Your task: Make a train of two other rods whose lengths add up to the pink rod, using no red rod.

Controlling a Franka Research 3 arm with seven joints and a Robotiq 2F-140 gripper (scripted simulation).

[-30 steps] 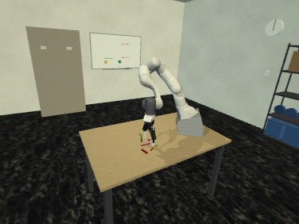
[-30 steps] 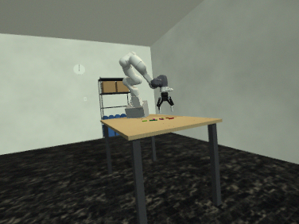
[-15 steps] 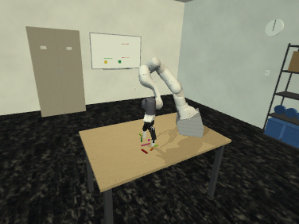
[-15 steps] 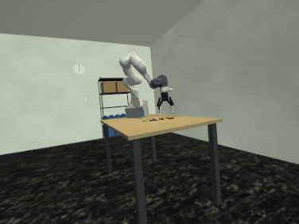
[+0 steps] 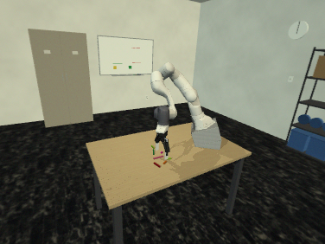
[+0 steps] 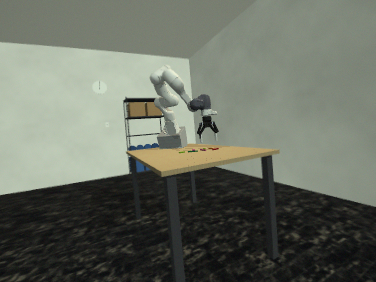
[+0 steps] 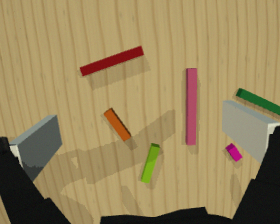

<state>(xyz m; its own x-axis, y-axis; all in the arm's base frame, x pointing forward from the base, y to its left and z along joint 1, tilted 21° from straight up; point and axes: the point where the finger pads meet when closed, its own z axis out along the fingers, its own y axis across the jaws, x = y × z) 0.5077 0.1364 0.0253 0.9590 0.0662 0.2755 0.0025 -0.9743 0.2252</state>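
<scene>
From the top view, the end effector (image 5: pixel 162 144) hangs above a cluster of rods on the tabletop (image 5: pixel 130 173). The exterior view shows it wide open and empty, off the surface. At the wrist, the pink rod (image 7: pixel 191 106) lies flat between the orange rod (image 7: pixel 118 125), lime rod (image 7: pixel 150 162) and green rod (image 7: pixel 258 101); a red rod (image 7: pixel 111 61) sits apart, a magenta rod (image 7: pixel 234 152) near one fingertip.
</scene>
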